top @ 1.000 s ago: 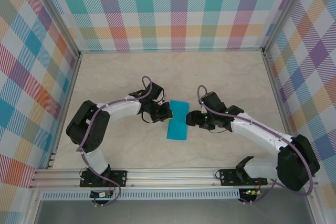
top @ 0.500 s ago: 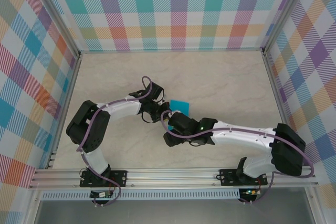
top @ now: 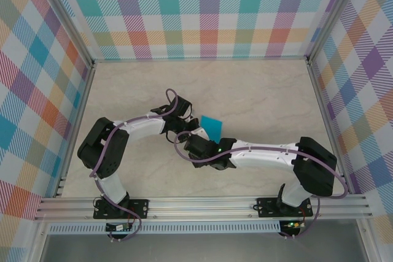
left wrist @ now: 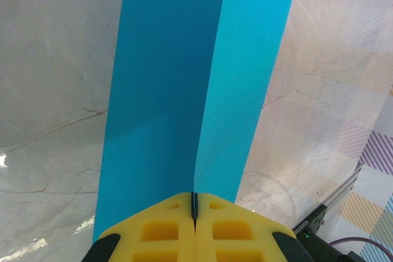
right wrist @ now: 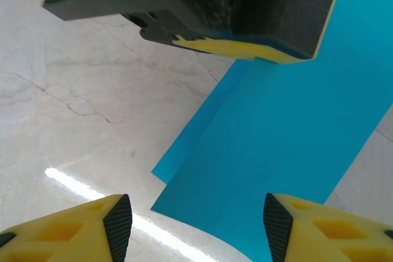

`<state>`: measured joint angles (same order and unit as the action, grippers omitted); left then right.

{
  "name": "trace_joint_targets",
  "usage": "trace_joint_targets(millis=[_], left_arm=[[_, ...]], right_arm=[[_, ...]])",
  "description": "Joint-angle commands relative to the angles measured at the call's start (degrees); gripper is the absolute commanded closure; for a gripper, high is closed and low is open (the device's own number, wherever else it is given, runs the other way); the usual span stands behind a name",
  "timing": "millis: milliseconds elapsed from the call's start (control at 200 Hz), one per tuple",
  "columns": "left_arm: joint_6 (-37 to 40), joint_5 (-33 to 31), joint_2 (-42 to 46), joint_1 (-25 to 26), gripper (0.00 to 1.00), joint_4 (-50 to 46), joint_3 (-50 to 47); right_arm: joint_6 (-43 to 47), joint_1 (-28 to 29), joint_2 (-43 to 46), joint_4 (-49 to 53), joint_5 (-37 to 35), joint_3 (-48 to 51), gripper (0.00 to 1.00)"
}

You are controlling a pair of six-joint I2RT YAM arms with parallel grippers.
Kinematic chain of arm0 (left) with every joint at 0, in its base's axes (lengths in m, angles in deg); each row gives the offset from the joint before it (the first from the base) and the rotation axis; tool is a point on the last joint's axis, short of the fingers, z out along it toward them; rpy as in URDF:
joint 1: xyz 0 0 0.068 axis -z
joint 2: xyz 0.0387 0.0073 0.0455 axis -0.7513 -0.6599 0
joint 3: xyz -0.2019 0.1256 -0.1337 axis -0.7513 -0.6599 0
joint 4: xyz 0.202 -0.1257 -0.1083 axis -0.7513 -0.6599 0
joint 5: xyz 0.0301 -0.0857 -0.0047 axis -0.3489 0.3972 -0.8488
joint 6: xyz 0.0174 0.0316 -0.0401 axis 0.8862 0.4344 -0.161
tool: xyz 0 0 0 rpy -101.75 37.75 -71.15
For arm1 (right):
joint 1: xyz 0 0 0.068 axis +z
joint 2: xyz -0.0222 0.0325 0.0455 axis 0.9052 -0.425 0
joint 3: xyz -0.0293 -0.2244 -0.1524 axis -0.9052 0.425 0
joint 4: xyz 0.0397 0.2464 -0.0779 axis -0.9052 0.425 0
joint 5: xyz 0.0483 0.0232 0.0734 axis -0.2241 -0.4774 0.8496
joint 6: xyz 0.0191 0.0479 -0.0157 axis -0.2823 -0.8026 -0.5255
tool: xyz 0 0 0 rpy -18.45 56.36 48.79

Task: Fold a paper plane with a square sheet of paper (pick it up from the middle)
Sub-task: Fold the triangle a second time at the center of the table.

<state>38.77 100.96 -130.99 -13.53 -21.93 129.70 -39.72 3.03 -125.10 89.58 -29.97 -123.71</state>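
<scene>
The square sheet of paper [left wrist: 184,78] is teal-blue and folded lengthwise into a narrow rectangle, with one flap standing up along the crease. My left gripper [left wrist: 194,208] is shut on its near edge, yellow fingers pressed together over the fold. From above, only the far corner of the paper [top: 212,126] shows beside the left gripper [top: 188,129]. My right gripper [right wrist: 196,228] is open and hovers over the paper's [right wrist: 288,133] end, where two layers lie slightly offset on the table. The right gripper [top: 191,143] reaches across just in front of the left one.
The pale marble tabletop [top: 264,96] is ringed by checked walls [top: 209,10]. An aluminium rail [top: 202,207] runs along the near edge by the arm bases. The right forearm [top: 264,151] lies stretched across the front of the table.
The right arm has swung left across the table, bringing its gripper over the paper's near end and covering most of the sheet from above. The left arm has stayed put, holding the paper.
</scene>
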Motion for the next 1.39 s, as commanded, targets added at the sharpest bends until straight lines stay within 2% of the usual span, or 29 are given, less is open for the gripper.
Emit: trace_joint_targets(millis=[0, 220, 700, 795, 900, 960, 1065, 1240, 1390], left_arm=[[-0.4, 0.6, 1.2, 0.4, 1.0, 0.8, -0.9], [-0.3, 0.6, 1.4, 0.4, 1.0, 0.6, -1.0], [-0.5, -0.2, 2.2, 0.4, 1.0, 0.5, -1.3], [-0.5, -0.9, 2.5, 0.4, 0.97, -0.6, -0.9], [-0.5, -4.6, 3.8, 0.4, 0.83, -4.5, -0.7], [-1.1, -7.0, 5.4, 0.4, 0.7, -5.5, -1.4], [-3.1, -11.3, 8.8, 0.4, 0.54, -7.2, -2.9], [-8.3, -14.0, 15.0, 0.5, 0.52, -4.4, -9.3], [-9.2, -14.2, 19.0, 1.9, 0.65, -2.5, -13.5]], right_arm=[[-1.5, 0.7, -1.1, 0.8, -2.3, -1.1, 0.42], [-3.0, 0.9, -0.7, 1.2, -3.5, -0.4, 0.53], [-3.1, 0.8, 3.4, 3.3, -4.9, 2.2, 0.93], [-2.9, 0.8, 3.6, 3.6, -4.2, 2.2, 0.99], [-3.2, 0.4, 4.1, 3.4, -2.9, 2.4, 0.99], [-2.8, -0.8, 5.0, 2.2, -0.3, 3.1, 1.0], [-1.7, -3.8, 7.6, -2.6, 7.5, 6.0, 1.0], [-1.8, -10.5, 11.7, -8.1, 18.8, 11.4, 0.99], [-1.1, -17.5, 13.9, -11.6, 29.6, 15.3, 0.99]])
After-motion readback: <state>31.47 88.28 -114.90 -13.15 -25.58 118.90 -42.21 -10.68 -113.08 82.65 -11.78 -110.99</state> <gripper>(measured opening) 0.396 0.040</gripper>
